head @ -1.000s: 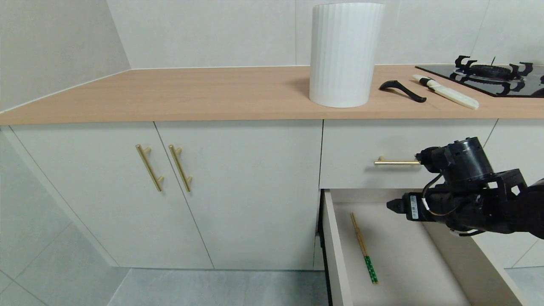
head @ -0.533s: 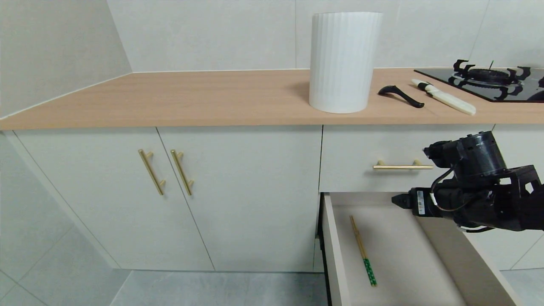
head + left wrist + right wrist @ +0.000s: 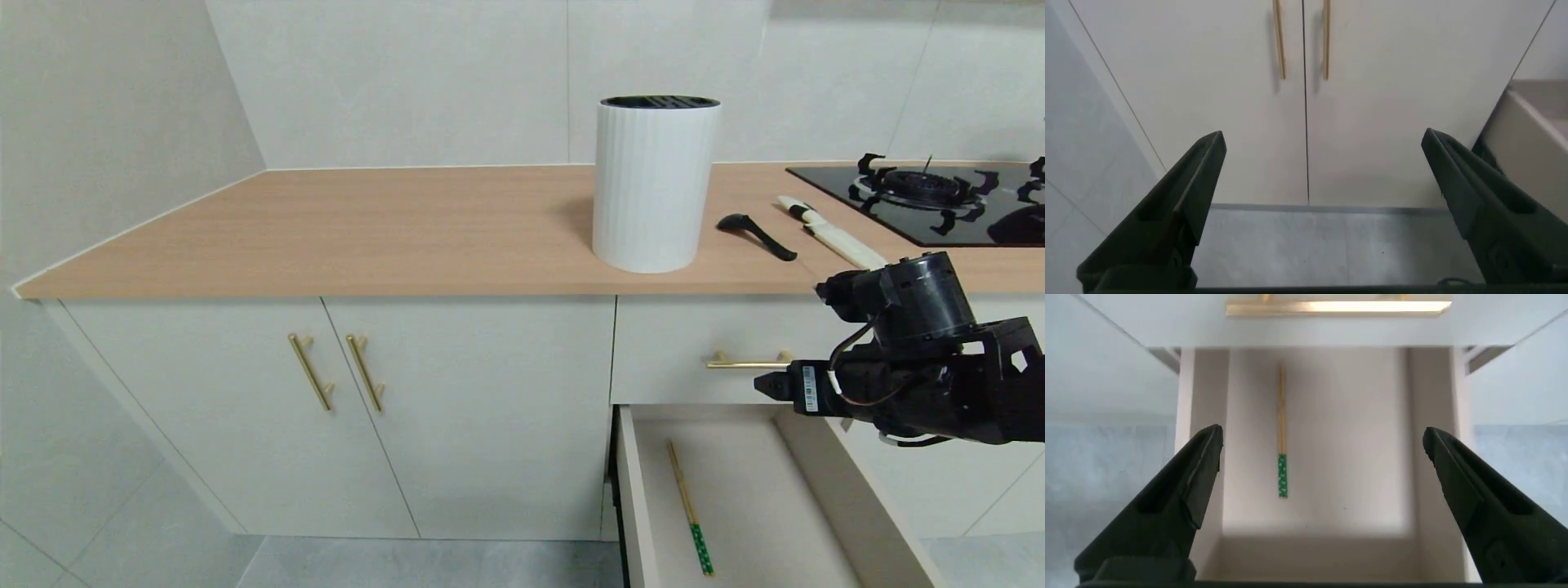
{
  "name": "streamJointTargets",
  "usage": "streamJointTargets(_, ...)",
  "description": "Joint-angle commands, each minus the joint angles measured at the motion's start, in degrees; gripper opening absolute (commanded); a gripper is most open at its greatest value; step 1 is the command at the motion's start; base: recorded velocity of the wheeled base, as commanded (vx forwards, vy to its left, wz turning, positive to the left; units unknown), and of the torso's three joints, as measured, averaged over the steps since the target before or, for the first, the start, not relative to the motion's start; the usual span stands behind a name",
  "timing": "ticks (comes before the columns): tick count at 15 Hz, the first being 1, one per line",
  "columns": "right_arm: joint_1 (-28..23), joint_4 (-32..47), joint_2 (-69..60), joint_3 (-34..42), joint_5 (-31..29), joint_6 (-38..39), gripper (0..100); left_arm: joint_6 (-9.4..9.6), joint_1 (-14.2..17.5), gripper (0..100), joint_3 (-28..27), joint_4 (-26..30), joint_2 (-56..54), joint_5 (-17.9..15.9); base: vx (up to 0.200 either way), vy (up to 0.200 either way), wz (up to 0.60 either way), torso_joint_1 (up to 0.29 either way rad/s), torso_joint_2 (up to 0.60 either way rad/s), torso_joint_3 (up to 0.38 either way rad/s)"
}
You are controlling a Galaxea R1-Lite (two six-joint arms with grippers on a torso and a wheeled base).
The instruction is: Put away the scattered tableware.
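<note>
Inside, slim wooden chopsticks [image 3: 688,510] (green-tipped) lie flat in the smooth drawer [image 3: 751,498]; both arms' jaws spread.

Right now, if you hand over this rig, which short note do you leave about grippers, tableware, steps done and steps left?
Left gripper: open, empty, facing the cabinet doors.
Right gripper: open, empty, above the open white drawer.
Done: wooden chopsticks with green ends lie in that drawer.
To do: black curved spoon and cream-white knife lie on the wooden countertop, beside the white ribbed cylinder holder.
</note>
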Motion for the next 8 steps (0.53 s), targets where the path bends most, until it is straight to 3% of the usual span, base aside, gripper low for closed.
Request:
streamJointTargets(1,0.07,-0.08,0.05,0.02,0.01,0.01,100,0.01,0.00,100,0.00,0.00,0.07,0.02,0.000,0.000,0.00,0.173,-0.46,-0.295)
streamJointTargets(8,0.07,-0.08,0.23,0.11,0.01,0.01,100,0.01,0.00,100,0.00,0.00,0.07,0.02,0.000,0.000,0.00,0.193,-0.48,-0.288)
